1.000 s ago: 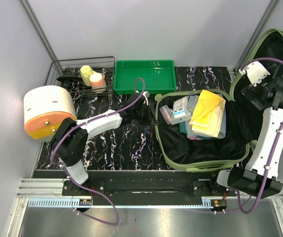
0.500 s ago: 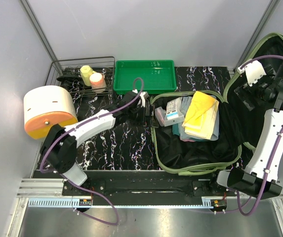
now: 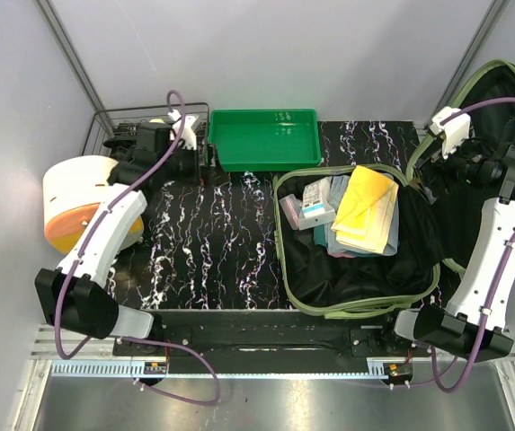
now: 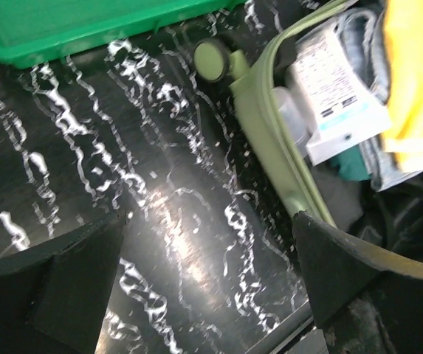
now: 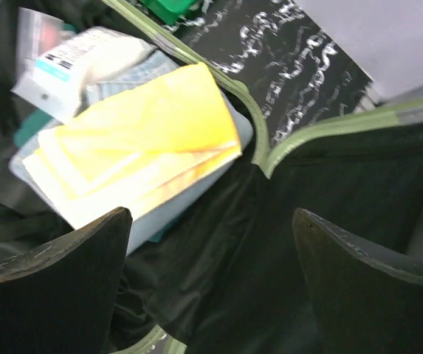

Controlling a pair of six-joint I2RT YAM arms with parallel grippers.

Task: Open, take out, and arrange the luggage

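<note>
The luggage (image 3: 356, 278) lies open on the right half of the worktop (image 3: 212, 242), its base flat and its lid (image 3: 500, 90) swung up beyond its right side, standing against the corner of the enclosure. The shell looks stiff and bulky and probably not heavy. Its small wheel (image 4: 211, 59) could let it creep on the glossy worktop, so the firm zip rim seems the best place to take hold; the black lining is loose and offers no grip. Toward the back of the luggage a folded yellow cloth (image 3: 369, 202) lies on grey-blue folded fabric (image 5: 242, 136). Both are soft and likely to unfold, so they are best pinched at a folded edge. Just left of them a printed box (image 3: 318, 202) looks light and stiff. The right gripper (image 5: 211, 214) hovers over the hinge side of the luggage, jaws wide apart and empty. The left gripper (image 4: 205, 221), jaws likewise spread on nothing, hangs well left of the luggage beside a wire basket (image 3: 127, 111). Left of the luggage the bare worktop gives broad room for laying things out. A green tray (image 3: 266, 139) sits just behind its back left corner, and a round orange and white drum (image 3: 73, 193) stands farther left. The luggage's near rim lies close to the worktop's front edge, leaving little margin there.
</note>
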